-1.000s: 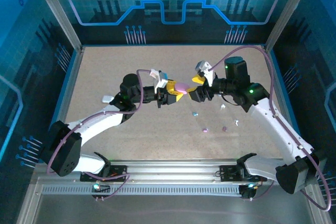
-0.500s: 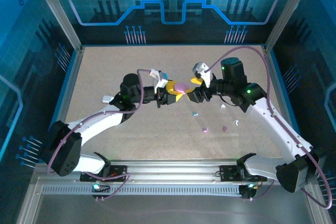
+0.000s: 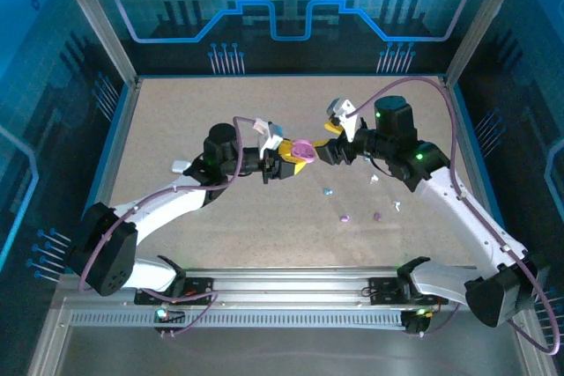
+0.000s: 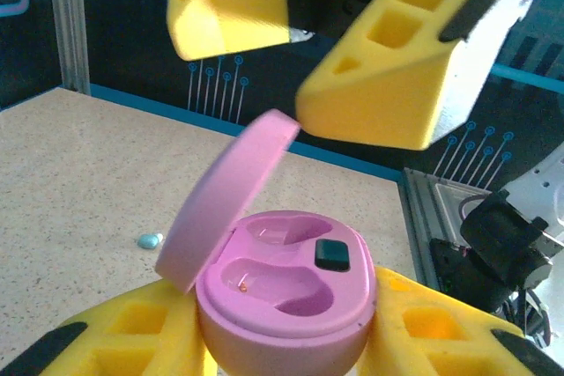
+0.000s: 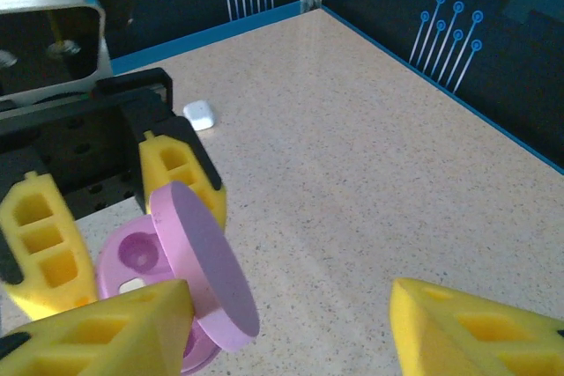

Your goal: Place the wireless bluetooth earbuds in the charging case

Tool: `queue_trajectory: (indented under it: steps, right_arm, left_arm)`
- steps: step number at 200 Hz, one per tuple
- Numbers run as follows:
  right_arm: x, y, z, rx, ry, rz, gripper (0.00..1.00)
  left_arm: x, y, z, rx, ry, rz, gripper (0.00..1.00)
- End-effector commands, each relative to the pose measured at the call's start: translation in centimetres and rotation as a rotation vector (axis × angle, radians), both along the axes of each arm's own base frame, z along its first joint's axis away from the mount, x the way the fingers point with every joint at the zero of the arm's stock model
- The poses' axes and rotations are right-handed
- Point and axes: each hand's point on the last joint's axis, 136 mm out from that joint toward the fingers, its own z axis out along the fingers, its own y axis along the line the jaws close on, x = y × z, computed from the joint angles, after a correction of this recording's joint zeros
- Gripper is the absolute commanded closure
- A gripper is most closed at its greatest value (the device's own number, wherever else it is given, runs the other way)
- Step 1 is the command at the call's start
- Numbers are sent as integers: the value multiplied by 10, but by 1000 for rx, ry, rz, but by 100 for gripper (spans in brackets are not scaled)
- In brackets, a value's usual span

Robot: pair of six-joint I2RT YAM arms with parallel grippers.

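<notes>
My left gripper (image 4: 284, 334) is shut on the pink charging case (image 4: 286, 292), held above the table mid-scene (image 3: 303, 149). The lid (image 4: 229, 200) stands raised at the left. Both hollows inside are empty, and a dark square sits beside them. My right gripper (image 5: 286, 332) is open, its yellow fingers (image 4: 397, 85) just above the lid's rim, one finger close against the lid (image 5: 204, 261). The earbuds lie on the table: a teal one (image 3: 327, 190), purple ones (image 3: 345, 217) and white ones (image 3: 396, 207).
A small white object (image 3: 181, 165) lies on the table left of the left arm. The teal earbud (image 4: 150, 240) lies on the table below the case. Walls and blue frame rails border the speckled table (image 3: 176, 121).
The right gripper has shifted slightly at the case, and its jaws have narrowed a little. The pink lid now stands raised. The left gripper has kept its grip and barely shifted.
</notes>
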Motion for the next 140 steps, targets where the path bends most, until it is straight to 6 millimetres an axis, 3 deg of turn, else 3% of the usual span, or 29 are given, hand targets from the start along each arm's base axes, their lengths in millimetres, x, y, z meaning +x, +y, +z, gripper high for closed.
queue_trajectory:
  steps: [1, 75, 140]
  right_arm:
    - [3, 4, 1, 7, 9, 10, 38]
    - [-10, 18, 0, -13, 17, 166, 47]
    - [-28, 31, 11, 43, 96, 353, 70]
  left_arm:
    - [-18, -8, 36, -57, -119, -97, 71]
    - [-23, -8, 38, -55, -120, -123, 71]
    - [-28, -7, 33, -16, -124, -146, 69]
